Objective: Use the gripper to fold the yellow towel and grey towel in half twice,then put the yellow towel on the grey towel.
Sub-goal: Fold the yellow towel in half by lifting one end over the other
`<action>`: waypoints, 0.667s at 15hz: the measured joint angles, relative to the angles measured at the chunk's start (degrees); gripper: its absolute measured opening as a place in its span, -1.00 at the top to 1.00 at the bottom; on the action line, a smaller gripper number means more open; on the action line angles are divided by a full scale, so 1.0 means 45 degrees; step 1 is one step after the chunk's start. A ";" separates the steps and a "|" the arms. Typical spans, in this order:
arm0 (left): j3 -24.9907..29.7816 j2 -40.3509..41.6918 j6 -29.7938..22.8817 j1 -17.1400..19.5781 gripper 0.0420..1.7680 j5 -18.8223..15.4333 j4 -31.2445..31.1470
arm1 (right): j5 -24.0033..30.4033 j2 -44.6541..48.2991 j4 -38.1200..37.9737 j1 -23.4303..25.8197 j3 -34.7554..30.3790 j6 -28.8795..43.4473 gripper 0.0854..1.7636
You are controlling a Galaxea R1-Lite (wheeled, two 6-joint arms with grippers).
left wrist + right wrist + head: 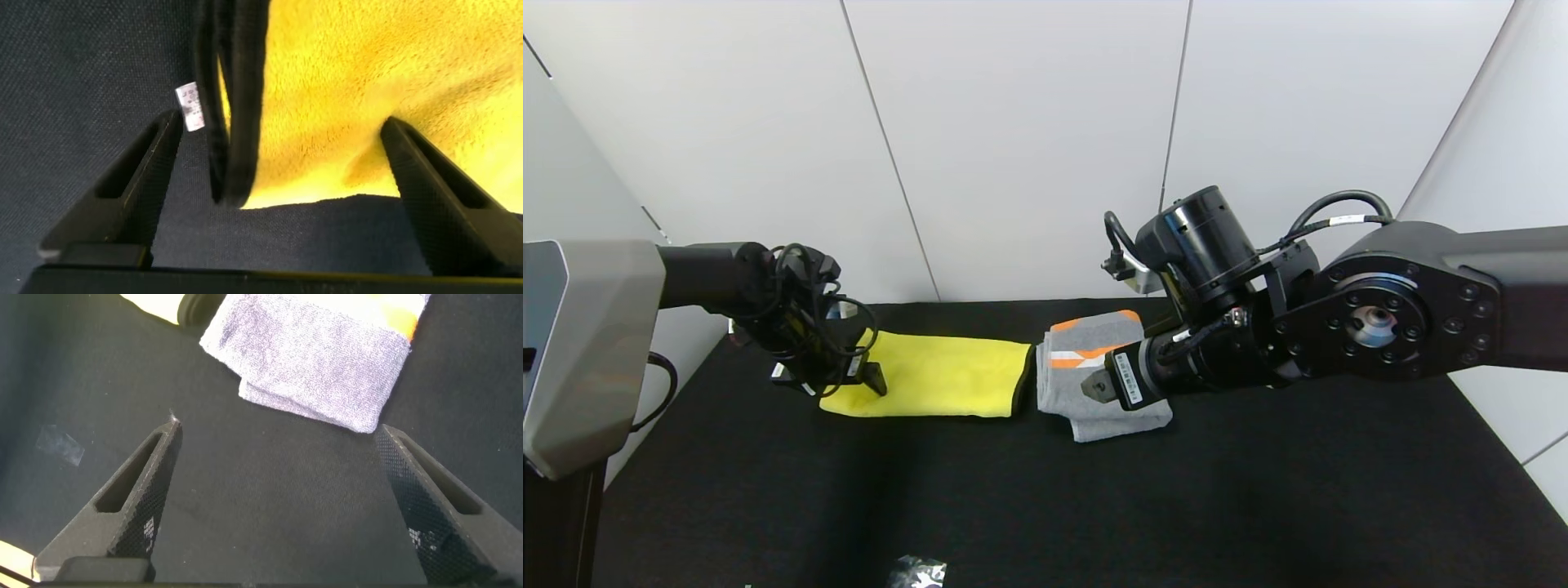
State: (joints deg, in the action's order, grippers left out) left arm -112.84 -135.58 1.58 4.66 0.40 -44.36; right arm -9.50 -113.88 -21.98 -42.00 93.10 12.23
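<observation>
Left end effector (278, 175) astride yellow towel (943, 373) corner

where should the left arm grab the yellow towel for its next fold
Likely the yellow towel's short end on the robot's left, where the open left end effector already straddles the dark-trimmed corner. It lies as a long strip, so come down from above there and carry that end toward the grey towel.

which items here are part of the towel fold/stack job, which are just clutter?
Job items:
- yellow towel, folded into a strip, the open left gripper at its left end
- grey towel, folded, to the yellow towel's right, open right gripper above the table near it

Clutter:
- crinkled shiny scrap at the black table's near edge
</observation>
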 joint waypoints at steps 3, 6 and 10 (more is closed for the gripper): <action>-0.0019 -0.0005 0.0030 -0.0043 -0.28 -0.0011 0.0016 | 0.0008 0.0000 0.0003 0.0000 0.0000 0.0014 -0.93; -0.0022 -0.0014 0.0030 -0.0033 0.10 0.0014 0.0041 | 0.0019 0.0000 0.0000 0.0000 0.0000 0.0014 -0.93; -0.0068 0.0092 0.0171 -0.0038 0.89 0.0038 0.0049 | 0.0019 0.0000 0.0000 0.0000 -0.0005 0.0019 -0.93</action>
State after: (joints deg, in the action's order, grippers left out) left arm -113.14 -135.17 2.35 4.49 0.57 -44.14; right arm -9.41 -113.88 -21.98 -42.00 93.08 12.31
